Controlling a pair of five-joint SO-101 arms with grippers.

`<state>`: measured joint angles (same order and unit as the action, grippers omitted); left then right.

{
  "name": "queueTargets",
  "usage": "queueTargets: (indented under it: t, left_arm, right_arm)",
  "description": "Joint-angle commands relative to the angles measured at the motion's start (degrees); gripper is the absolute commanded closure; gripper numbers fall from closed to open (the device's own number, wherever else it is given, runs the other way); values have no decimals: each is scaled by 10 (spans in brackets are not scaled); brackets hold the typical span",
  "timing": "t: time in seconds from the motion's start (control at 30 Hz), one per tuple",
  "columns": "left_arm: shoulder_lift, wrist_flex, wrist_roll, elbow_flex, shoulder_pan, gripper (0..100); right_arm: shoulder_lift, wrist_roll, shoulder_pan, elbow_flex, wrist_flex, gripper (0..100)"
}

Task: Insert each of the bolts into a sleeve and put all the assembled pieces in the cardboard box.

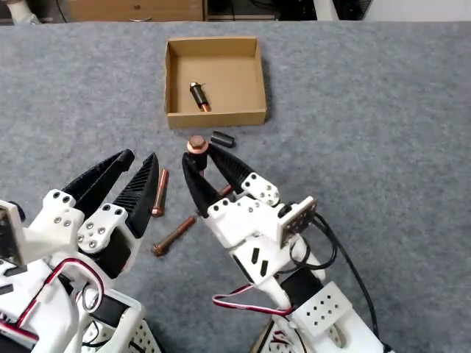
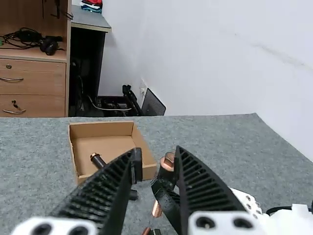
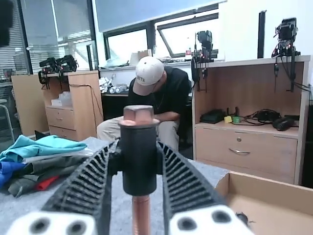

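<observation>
A: Start at the left. What is the left gripper (image 1: 140, 158) doing?

B: Its jaws are spread with nothing between them. It sits in front of the box (image 1: 215, 118), off the near-left corner and well short of it.

A: And the loose bolts (image 1: 160, 193)?

B: 2 lie flat on the mat (image 1: 383, 110), just beside that gripper and farther from the box than its tips. A copper end under the right arm may be a 3rd bolt, but it is too hidden to be sure.

A: Then the right gripper (image 1: 200, 154)?

B: It is pinching a sleeve (image 3: 139, 161) with a bolt (image 3: 139, 115) already through it. The head sits on top and the shank pokes out below, so the long axis stands upright.

A: Where is that from the box?

B: Just before the near wall, a little left of its middle. The box lies straight ahead of the jaws, and the right arm is clearly the nearer of the 2. I judge the next move must go up over that wall, then forward.

A: Anything to its right?

B: A spare sleeve (image 1: 222, 139) lies on its side, close before the same wall. Inside the box, 1 finished piece (image 1: 199, 96) lies in the left half.
</observation>
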<state>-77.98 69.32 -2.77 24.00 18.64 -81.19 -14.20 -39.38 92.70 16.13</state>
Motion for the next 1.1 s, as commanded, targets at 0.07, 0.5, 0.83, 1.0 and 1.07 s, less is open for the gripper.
queueTargets:
  t: [0.07,0.5,0.83,1.0,1.07]
  left_arm:
    - [6,2,15,-1,-70,879]
    - [0,1,15,45,-127,980]
    - [-1,1,15,85,-129,981]
    - [-1,1,15,85,-184,981]
    - [-1,1,15,85,-204,981]
  right_arm:
    - [9,-1,64,-50,-26,997]
    - [470,-2,157,-408,-40,997]
    - [879,6,196,-610,175,996]
    - [1025,70,200,-714,167,996]
    - [1058,91,198,-743,167,995]
